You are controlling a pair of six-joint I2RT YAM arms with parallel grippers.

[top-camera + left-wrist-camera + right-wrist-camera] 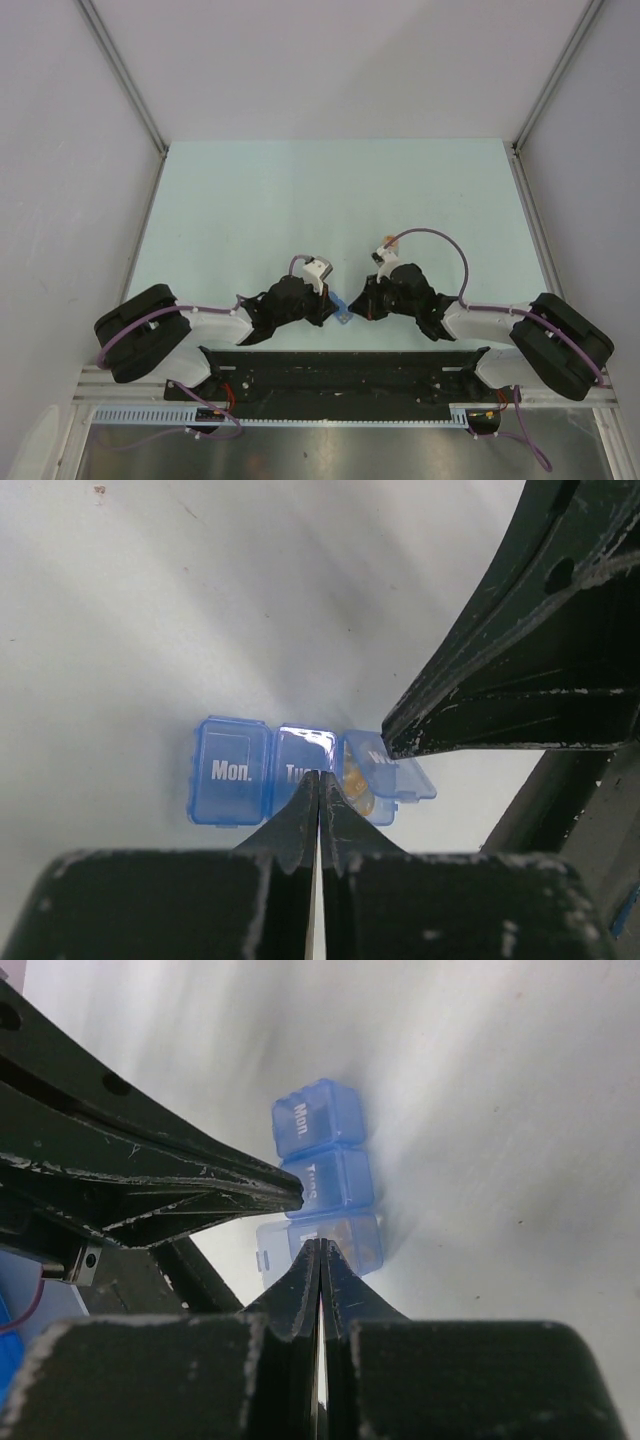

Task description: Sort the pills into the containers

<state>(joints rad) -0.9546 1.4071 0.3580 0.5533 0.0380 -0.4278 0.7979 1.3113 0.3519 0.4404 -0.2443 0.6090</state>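
I have my left gripper and right gripper both closed finger to finger, tips at the blue pill box on the counter.

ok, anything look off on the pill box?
One thing: on the pill box, the end compartment's lid sits ajar and tilted over orange pills; the Mon. lid and Tue lid lie shut. No spilled pills seen.

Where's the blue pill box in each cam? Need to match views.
Top external: pill box low centre, between left claw and right claw.
Left wrist: pill box lower centre, beyond the shut left claw; "Mon." lid at its left end.
Right wrist: pill box centre, beyond the shut right claw; "Mon." lid farthest.
Shared landmark: the "Mon." lid, both wrist views; unreadable from above.
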